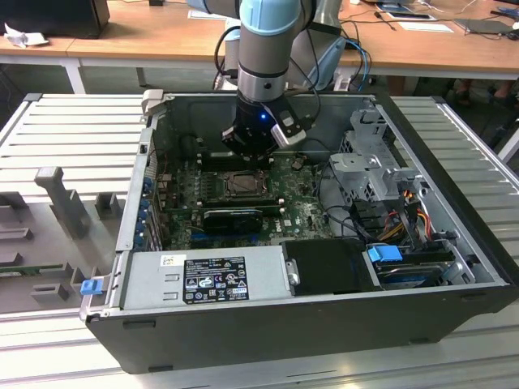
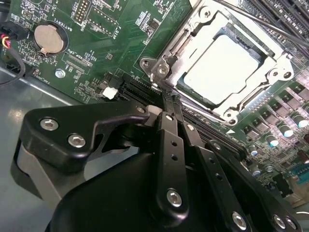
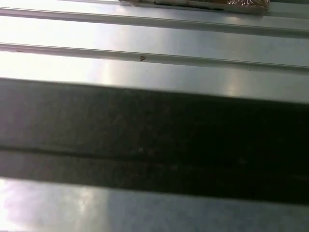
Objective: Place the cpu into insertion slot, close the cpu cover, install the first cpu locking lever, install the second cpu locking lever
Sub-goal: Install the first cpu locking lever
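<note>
The cpu (image 2: 223,67) already lies in the slot (image 1: 242,185), near the middle of the board (image 2: 104,46), and the cover (image 2: 219,104) looks folded down around it as a metal frame — so the work in hand is probably the first lever. In the second wrist view the gripper (image 2: 170,99) has its fingers drawn together, tips at the frame's corner by a screw post (image 2: 145,63), with nothing seen between them. A thin rod (image 2: 263,24) runs along the far side of the frame; whether it is latched I cannot tell. To do this well, I judge the tips should press the lever only, sliding it sideways under its hook without dragging across the chip. Room is tight: in the exterior view the arm (image 1: 263,73) drops inside the case (image 1: 324,320), with a black card (image 1: 233,217) just beside the slot and the drive cage (image 1: 369,162) towards the exterior view's right.
</note>
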Robot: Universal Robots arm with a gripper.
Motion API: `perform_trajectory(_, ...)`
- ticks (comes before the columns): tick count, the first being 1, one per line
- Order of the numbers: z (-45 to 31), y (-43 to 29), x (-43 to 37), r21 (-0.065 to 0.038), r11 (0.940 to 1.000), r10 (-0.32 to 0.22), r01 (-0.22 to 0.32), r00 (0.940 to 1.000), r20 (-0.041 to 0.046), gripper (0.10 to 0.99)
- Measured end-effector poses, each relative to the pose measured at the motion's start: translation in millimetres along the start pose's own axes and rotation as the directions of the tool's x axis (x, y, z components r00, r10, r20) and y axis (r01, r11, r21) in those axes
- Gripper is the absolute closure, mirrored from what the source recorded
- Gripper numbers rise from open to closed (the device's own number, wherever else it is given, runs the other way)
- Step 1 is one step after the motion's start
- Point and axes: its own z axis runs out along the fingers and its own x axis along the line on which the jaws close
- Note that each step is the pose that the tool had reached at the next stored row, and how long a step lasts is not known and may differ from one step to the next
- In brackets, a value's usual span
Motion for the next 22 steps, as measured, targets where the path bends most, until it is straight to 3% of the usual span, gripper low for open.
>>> perform_trajectory(17,2.7,-3.2,0.2,0.002,1.0000,0.000,0.000,1.0000,0.0000,0.980)
perform_trajectory(22,2.0,-3.1,0.2,-0.012,0.9999,0.000,0.000,1.0000,0.0013,0.980)
